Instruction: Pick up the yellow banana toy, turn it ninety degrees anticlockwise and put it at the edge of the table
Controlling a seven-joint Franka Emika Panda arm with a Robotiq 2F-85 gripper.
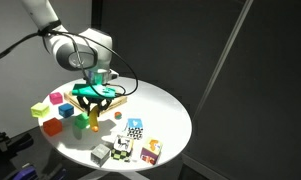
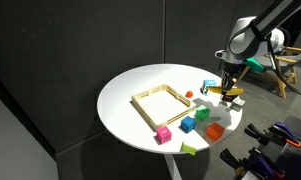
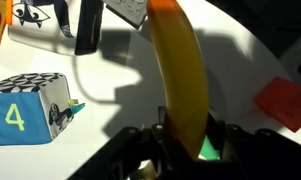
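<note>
- The fingers [image 3: 226, 138] were pinching the yellow banana toy [image 3: 180, 80] around its middle. In the wrist view a dark finger sat on each side of it.
- The toy ran from that grip up the middle of the wrist view, and its shadow fell on the white desk [image 3: 110, 90] to one side.
- In an exterior view the arm [image 1: 75, 48] came in from the upper corner. The banana [image 1: 94, 120] showed as a small yellow shape just under the hand, over the middle of the round desk [image 1: 165, 115].
- In an exterior view the toy [image 2: 230, 93] was near the far rim of the desk [image 2: 120, 95], under the arm. It was held up clear of the surface.
- A blue block marked 4 [image 3: 20, 112] lay near the toy in the wrist view, apart from it, and a red block [image 3: 283, 100] lay on the opposite side.
- A wooden frame [image 2: 162, 103] lay flat in the middle of the desk, well apart from the toy.
- A pink cube [image 2: 164, 134], a blue cube [image 2: 187, 125] and a green cube [image 2: 201, 114] stood between the frame and the near rim.
- A grey block [image 1: 100, 153] and a few patterned blocks [image 1: 135, 128] sat close to the rim nearest the other exterior camera.
</note>
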